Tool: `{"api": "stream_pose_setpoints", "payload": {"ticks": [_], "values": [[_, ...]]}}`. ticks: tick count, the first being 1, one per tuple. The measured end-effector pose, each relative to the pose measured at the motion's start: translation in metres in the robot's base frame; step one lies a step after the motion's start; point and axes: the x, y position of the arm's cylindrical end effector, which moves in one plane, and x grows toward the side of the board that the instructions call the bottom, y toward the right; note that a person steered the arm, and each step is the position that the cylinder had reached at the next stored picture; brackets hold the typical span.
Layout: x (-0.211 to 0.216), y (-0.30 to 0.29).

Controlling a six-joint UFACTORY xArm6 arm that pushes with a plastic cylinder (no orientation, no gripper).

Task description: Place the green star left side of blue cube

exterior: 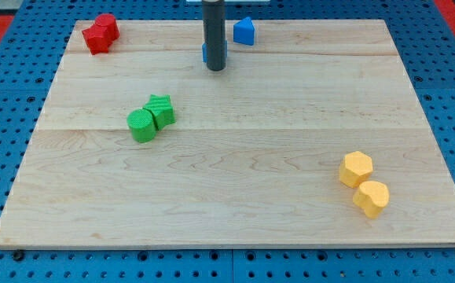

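The green star (pixel 163 110) lies left of the board's middle and touches a green cylinder (pixel 141 126) at its lower left. A blue block (pixel 204 53) near the view's top is mostly hidden behind my rod, so I cannot make out its shape. A second blue block (pixel 244 31) with a pointed top sits just to the right of the rod. My tip (pixel 216 68) rests on the board right beside the hidden blue block. It is well above and to the right of the green star.
Two red blocks (pixel 100 33) touch each other at the top left corner. A yellow hexagon (pixel 356 168) and another yellow block (pixel 371 198) sit together at the lower right. The wooden board (pixel 227 228) lies on a blue pegboard.
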Motion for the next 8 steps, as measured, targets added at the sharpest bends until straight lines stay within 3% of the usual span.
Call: {"api": "stream_pose_setpoints", "payload": {"ticks": [1,2,3,4,5,6,8], "values": [[-0.008,0.013],[0.07,0.05],[0.151,-0.033],[0.186,-0.076],[0.184,-0.13],[0.161,-0.146],[0.138,-0.059]]}}
